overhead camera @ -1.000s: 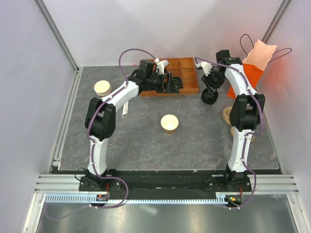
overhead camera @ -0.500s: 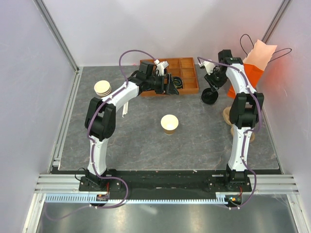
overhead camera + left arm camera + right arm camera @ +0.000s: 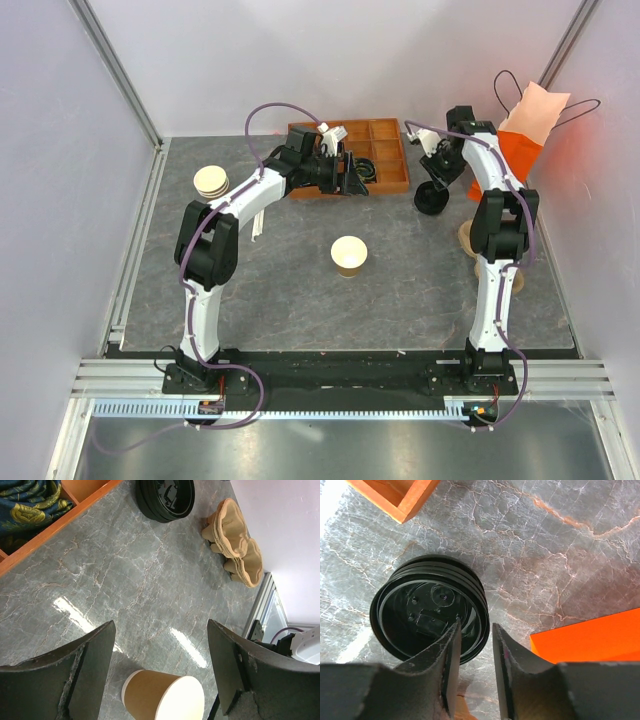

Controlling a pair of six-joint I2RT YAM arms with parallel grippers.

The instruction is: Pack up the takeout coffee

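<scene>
White panels and aluminium posts wall in a grey marble-veined desk (image 3: 300, 290). At its back sits an orange wooden tray (image 3: 390, 180) with compartments; one of them holds a dark blue cloth (image 3: 22, 500) printed with yellow flowers. An orange and pink paper bag (image 3: 530, 125) with dark loop handles stands in the far right corner.

The paper cup (image 3: 349, 255) stands upright in the middle of the desk, its pale mouth open, well apart from both arms. A stack of tan cups (image 3: 211, 182) stands at the far left.

The left hand (image 3: 350, 178) hovers in front of the tray, its fingers spread wide with nothing between them.

The right hand (image 3: 475, 627) hangs over a stack of black lids (image 3: 415, 615) lying just in front of the tray's right end. Its fingers are drawn close, one tip inside the top lid and the other outside its rim; I cannot tell whether they pinch it. The moulded marks inside that lid are too small to read.

Two crinkled tan pulp pieces (image 3: 235, 540) lie near the right edge.
</scene>
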